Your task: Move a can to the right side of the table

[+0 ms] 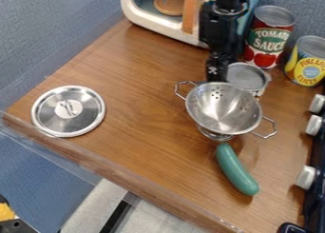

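I am hanging my claw (216,74) over the back of the table (136,92), just behind the rim of a steel colander (223,108). I am not able to tell how far open I am, nor whether I am holding anything. Just to my right, a small silver-topped can (246,77) is standing partly hidden behind the colander; whether I am touching it, I cannot tell.

Farther to my right and behind, a red-labelled can (269,39) is standing upright, with a yellow-labelled can (309,63) beyond it. The task is naming only "a can", so I am taking the silver-topped one, the nearest, as mine. If I am judging rightly, I am at the can but the delivery is not done: it is sitting right of the middle, well apart from the knobs (306,177) that are lining the far right. Making sure of a grip, lifting clear of the colander, carrying it rightward, lowering and letting go are all remaining, as I am reading it.

In front of me, past the colander, a green toy vegetable (236,169) is lying; well off to my left, a steel lid (68,111) is lying flat. Behind me, a white-framed box (166,25) is standing.
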`<state>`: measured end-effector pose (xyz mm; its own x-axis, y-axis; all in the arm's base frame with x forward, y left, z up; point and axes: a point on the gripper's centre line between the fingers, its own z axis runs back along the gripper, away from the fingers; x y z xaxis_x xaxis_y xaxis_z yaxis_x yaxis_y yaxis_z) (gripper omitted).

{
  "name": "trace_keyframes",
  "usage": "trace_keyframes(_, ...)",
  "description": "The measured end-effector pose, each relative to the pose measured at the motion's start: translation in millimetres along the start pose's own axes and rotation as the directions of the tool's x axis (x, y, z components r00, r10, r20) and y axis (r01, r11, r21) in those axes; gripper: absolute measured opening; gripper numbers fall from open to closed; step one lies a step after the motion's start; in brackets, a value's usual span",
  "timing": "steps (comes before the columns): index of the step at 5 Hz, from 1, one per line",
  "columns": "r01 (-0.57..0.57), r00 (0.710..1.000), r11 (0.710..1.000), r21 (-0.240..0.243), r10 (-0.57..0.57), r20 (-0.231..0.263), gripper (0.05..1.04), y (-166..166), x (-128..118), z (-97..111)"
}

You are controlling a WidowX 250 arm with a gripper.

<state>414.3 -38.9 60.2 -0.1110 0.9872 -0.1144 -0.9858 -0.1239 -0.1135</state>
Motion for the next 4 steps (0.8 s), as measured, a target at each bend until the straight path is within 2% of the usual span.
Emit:
trace_keyframes(2, -0.019, 1.000, 1.000, 0.005, 0.019, -0.003, 1.000, -1.9, -1.0, 6.7)
trace_keyframes(3, -0.019, 1.000, 0.997, -0.073, 0.018, -0.020, 1.000, -8.0, 2.3, 42.1)
trace_keyframes(4, -0.025, 0.999, 0.997, -0.075, 0.023, -0.022, 1.000, -7.4, 3.1, 43.6)
